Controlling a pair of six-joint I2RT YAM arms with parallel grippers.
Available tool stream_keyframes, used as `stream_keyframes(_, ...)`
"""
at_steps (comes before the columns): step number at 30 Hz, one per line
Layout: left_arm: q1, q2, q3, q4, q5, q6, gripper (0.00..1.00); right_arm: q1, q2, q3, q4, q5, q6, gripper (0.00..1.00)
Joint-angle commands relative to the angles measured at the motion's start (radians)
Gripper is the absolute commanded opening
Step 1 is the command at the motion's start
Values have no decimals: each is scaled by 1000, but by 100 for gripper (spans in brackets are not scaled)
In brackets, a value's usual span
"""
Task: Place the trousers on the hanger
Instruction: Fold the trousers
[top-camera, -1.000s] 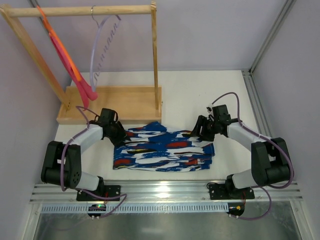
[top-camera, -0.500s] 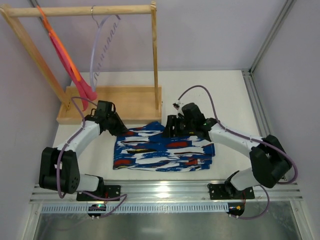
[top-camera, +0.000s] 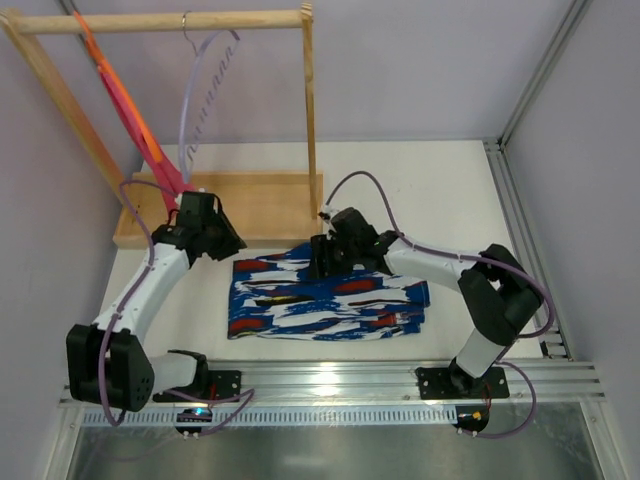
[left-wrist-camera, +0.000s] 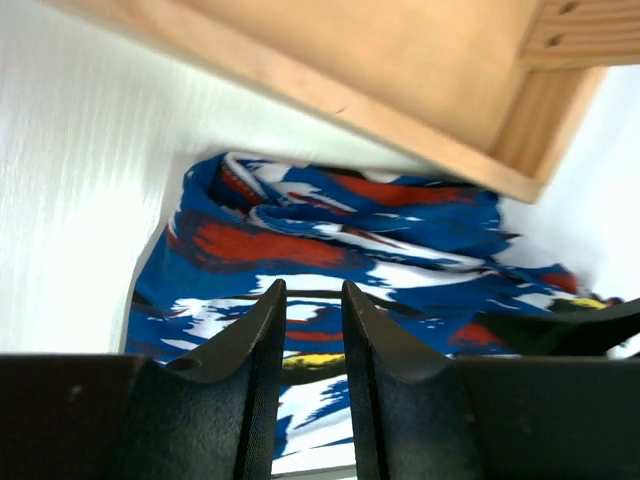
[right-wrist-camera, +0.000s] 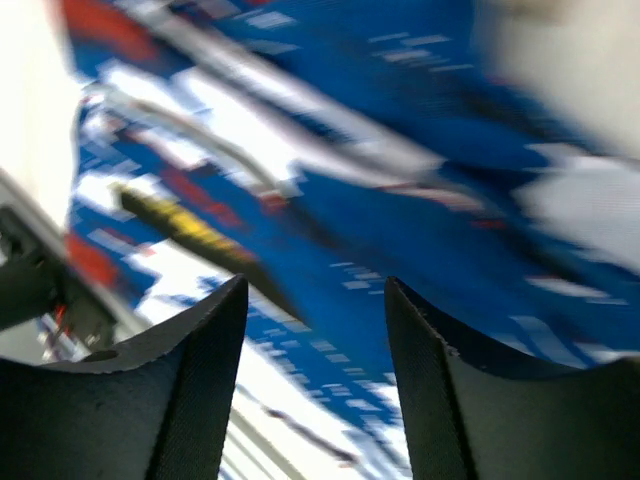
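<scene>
- Top view: one pair of trousers (top-camera: 325, 295) lies folded flat near the middle of the white bench (top-camera: 450, 190), just on the near side of the rack's wooden base (top-camera: 255, 205).
- One wooden rack (top-camera: 160, 21) stands far left and bears two hangers. One is the pale hanger (top-camera: 197, 100), which is bare. The other is an orange hanger (top-camera: 105, 68) carrying a pink-red cloth (top-camera: 160, 165).
- There are two arms and two tools. The left tool (top-camera: 228, 245) is at the trousers' far left corner, by the base's near edge. The right tool (top-camera: 318, 258) is over the trousers' far edge. This view does not show either tool's opening, or whether either touches the cloth.
- Left wrist view: the left tool's two fingers (left-wrist-camera: 255, 350) stand a narrow slit apart with nothing between them. The trousers lie below, their rumpled far edge close against the base. A dark shape at lower right is cut off and hard to name.
- Right wrist view: the right tool's fingers (right-wrist-camera: 205, 340) are well parted and grip nothing. The print behind them is blurred, so I cannot tell whether they touch the cloth.
</scene>
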Motion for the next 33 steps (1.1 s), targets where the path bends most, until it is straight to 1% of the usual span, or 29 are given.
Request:
stream_keyframes(1, 6, -49, 18, -54, -24, 19, 29, 125, -55, 54, 47, 58, 61, 58)
stream_keyframes(2, 6, -43, -8, -55, -19, 14, 26, 150, -45, 66, 80, 76, 77, 55)
stream_keyframes(3, 7, -16, -17, -58, -21, 11, 23, 209, -31, 81, 90, 128, 101, 48)
stream_keyframes(4, 7, -2, -28, -61, -22, 5, 20, 233, 4, 116, 100, 154, 136, 43)
stream_keyframes(5, 10, 17, -35, -64, -30, 3, 16, 259, 20, 129, 147, 168, 158, 40)
stream_keyframes(6, 19, 52, -34, -70, -35, -1, 14, 288, 56, 141, 229, 168, 202, 35)
stream_keyframes(7, 27, 67, -32, -69, -32, -3, 13, 300, 75, 141, 277, 158, 229, 34)
stream_keyframes(9, 49, 106, -22, -66, -6, -5, 9, 323, 121, 147, 360, 116, 264, 33)
stream_keyframes(10, 52, 117, -19, -63, -4, -5, 8, 333, 164, 166, 405, 98, 284, 33)
stream_keyframes(15, 90, 184, -5, -58, -6, 17, 6, 388, 299, 224, 505, 46, 292, 34)
stream_keyframes(18, 104, 218, -15, -31, 16, 26, 6, 415, 381, 256, 515, 33, 296, 34)
stream_keyframes(20, 107, 250, -19, -18, 30, 31, 6, 434, 400, 240, 503, 42, 305, 35)
stream_keyframes(22, 112, 279, -13, -15, 30, 37, 5, 451, 387, 165, 505, 71, 313, 34)
stream_keyframes(23, 113, 302, -6, -15, 31, 40, 1, 460, 379, 142, 502, 99, 313, 35)
stream_keyframes(25, 115, 315, 4, -21, 14, 40, 0, 466, 359, 94, 505, 104, 312, 35)
stream_keyframes(28, 115, 305, 6, -14, -2, 31, 0, 469, 318, 72, 493, 121, 289, 36)
stream_keyframes(31, 115, 298, 44, -66, -32, 38, 1, 472, 261, 77, 444, 159, 257, 38)
stream_keyframes(33, 115, 249, 66, -86, -54, 45, 2, 471, 235, 97, 419, 165, 247, 39)
